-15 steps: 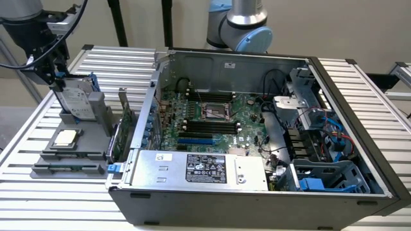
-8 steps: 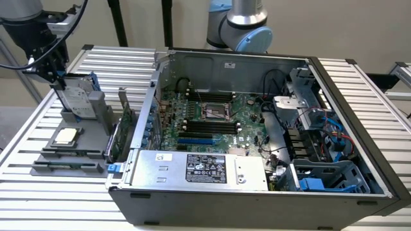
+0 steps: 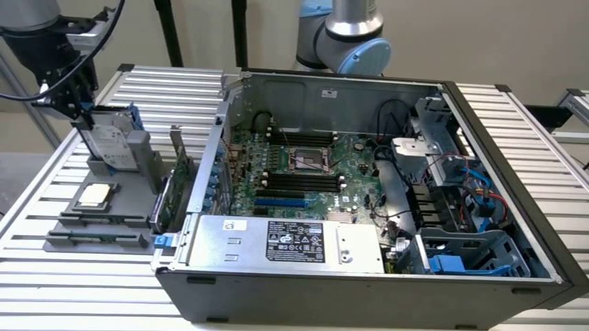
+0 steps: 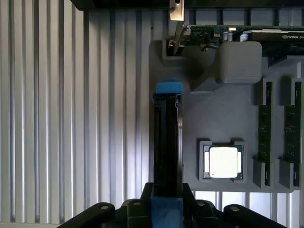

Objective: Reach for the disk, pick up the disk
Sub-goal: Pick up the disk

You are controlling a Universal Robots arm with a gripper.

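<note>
1. The claw is at the upper edge of the disk. Its jaws are drawn partway in and set astride that edge. In the wrist view the claw flanks the blue carrier rail with no gap visible, so it is judged closed on the disk.
2. The disk is seated on edge in a grey moulded holder on the slatted table, to the exterior view's left of the open computer case.
3. Handling, as a judgement:
   - It is rigid and moderately heavy for its bulk.
   - The metal faces are smooth and sensitive to shock.
   - The blue rails give the surer purchase, so a grip across the thin dimension near the top suits it.
4. Orientation:
   - The thin edge is uppermost and the labelled face is turned toward the exterior camera.
   - The long axis appears near upright, leaning slightly, though this is not certain.
5. A processor chip lies flat in its own pocket, just beside the disk and apart from it.
6. Memory modules stand in slots further off.
</note>
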